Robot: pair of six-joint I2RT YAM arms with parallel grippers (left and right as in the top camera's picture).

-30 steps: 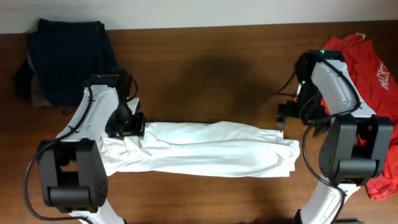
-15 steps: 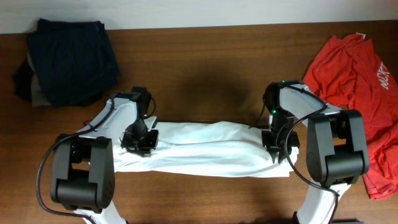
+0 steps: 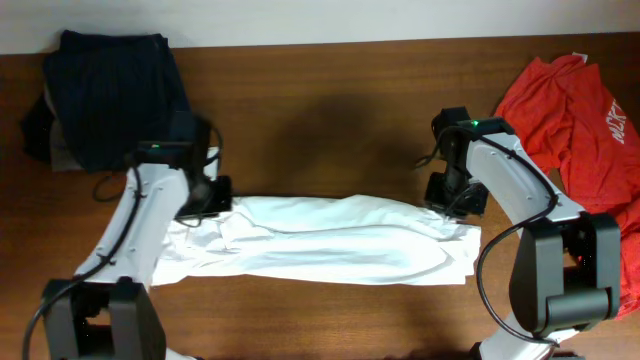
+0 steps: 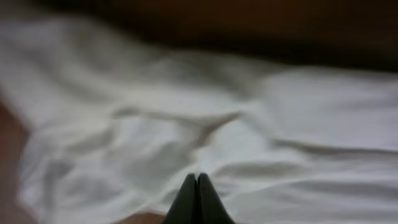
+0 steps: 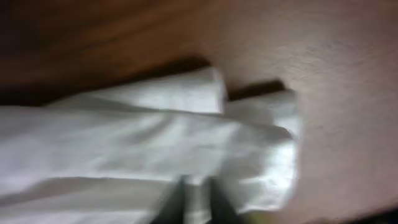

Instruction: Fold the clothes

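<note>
White shirt (image 3: 330, 245) spans near surface (image 3: 320, 110), far wood bare.
One red tee (image 3: 560, 100) right, one dark pile (image 3: 115, 90) left; left pincer (image 4: 197, 179) closed, right pincer (image 5: 196, 190) nipping shirt.

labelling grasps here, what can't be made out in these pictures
1. Whether the right gripper grips the white long-sleeved fabric shirt: right wrist view, blurred and cut by the bottom edge.
2. The white lettering on the red fabric tee: overhead, cut by the right edge, too small.
</note>
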